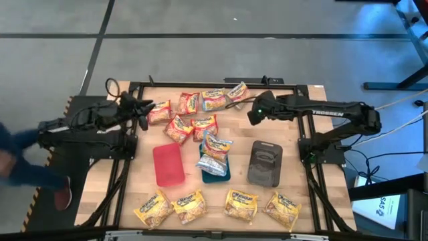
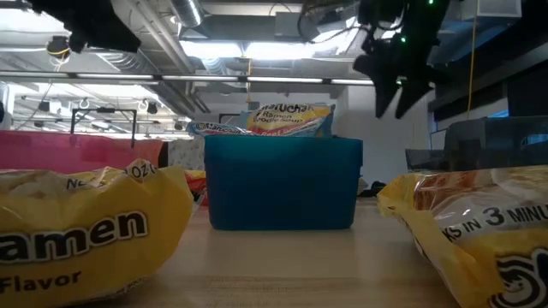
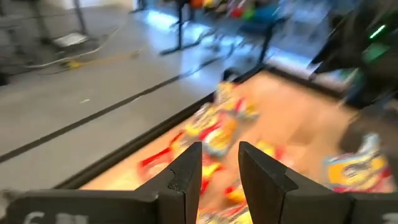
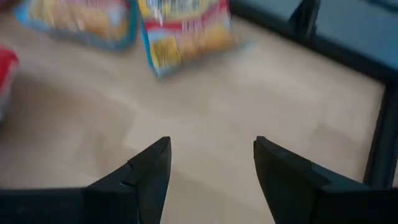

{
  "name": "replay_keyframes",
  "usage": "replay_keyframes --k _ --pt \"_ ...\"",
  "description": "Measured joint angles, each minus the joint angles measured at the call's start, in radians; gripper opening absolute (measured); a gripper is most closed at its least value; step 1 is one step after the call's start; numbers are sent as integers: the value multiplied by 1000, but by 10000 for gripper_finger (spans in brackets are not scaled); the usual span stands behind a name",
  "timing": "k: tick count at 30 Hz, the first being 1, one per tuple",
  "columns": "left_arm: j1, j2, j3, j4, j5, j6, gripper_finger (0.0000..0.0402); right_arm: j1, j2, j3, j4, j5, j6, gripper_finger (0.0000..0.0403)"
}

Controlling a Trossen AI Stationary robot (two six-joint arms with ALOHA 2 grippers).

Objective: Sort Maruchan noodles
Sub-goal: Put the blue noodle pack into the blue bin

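Note:
Maruchan noodles lie in three groups. Several red and orange packets [image 1: 194, 114] are clustered at the far side of the table. Blue-edged packets [image 1: 215, 152] lie piled on the teal tray [image 1: 217, 176]. Several yellow packets [image 1: 190, 206] lie in a row along the near edge. My left gripper [image 1: 142, 114] [image 3: 221, 149] hangs open above the table's far left, beside the red packets, with nothing between its fingers. My right gripper [image 1: 254, 115] [image 4: 211, 146] is open above bare wood to the right of the far cluster, pointing down at a slant.
An empty red tray [image 1: 168, 165] lies left of the teal tray and a dark grey tray [image 1: 265, 163] right of it. Black frame rails [image 1: 221, 84] border the table. A person's sleeve and shoe [image 1: 20, 164] show beyond the left edge.

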Motion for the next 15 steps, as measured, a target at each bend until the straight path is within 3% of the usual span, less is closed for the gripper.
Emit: replay_keyframes --k 3,10,15 --pt "9 46 42 -26 -45 42 99 0 -7 16 48 53 -46 225" --pt "10 61 32 -31 -41 45 99 -1 -2 17 265 101 -270 225" --pt "10 61 30 -30 -42 45 99 -8 -2 17 301 177 -297 225"
